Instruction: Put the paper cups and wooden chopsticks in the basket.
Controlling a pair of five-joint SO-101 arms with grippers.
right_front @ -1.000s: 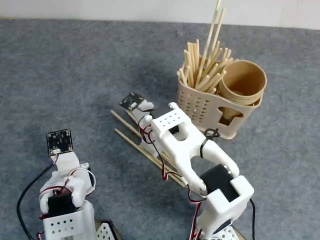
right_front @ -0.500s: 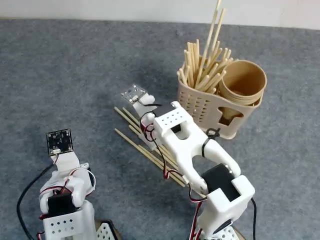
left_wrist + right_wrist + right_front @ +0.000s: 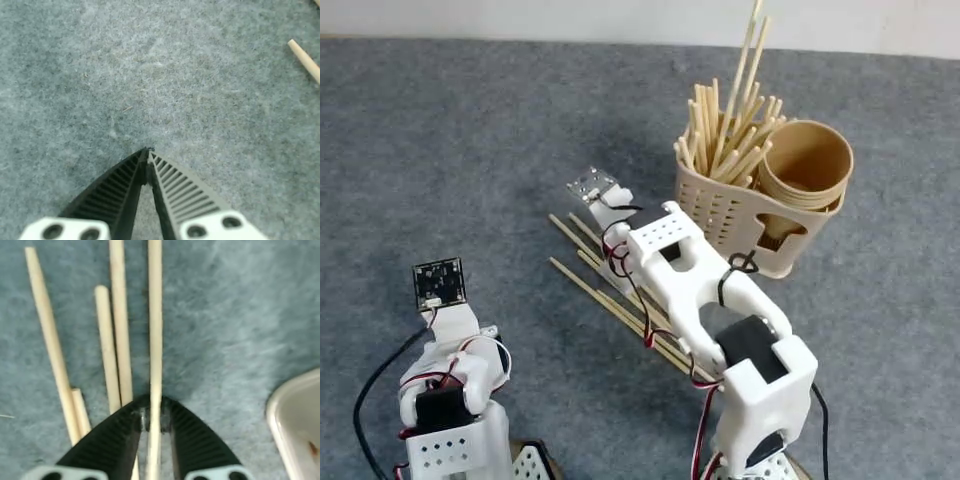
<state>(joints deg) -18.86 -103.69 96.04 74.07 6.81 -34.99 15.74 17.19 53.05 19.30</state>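
Note:
Several wooden chopsticks [image 3: 582,278] lie slantwise on the grey carpet left of the beige basket [image 3: 740,222]. The basket holds a bundle of upright chopsticks [image 3: 730,130] and nested paper cups [image 3: 807,165]. My right gripper [image 3: 153,412] is low over the loose sticks, shut on one chopstick [image 3: 154,330] that runs straight out between its fingers. Other chopsticks [image 3: 116,340] lie beside it on the carpet. At the near left, my left gripper [image 3: 148,155] hangs shut over bare carpet with nothing in it. A chopstick tip [image 3: 305,59] lies beyond it.
The basket's pale rim [image 3: 295,410] stands close beside the right gripper. The right arm [image 3: 690,290] stretches from the near edge across the loose sticks and covers part of them. Open carpet [image 3: 470,150] spreads to the left and far side.
The right arm has pushed a little farther from the near edge toward the basket. More of the loose chopsticks now show to the left of its wrist. The left arm has kept still.

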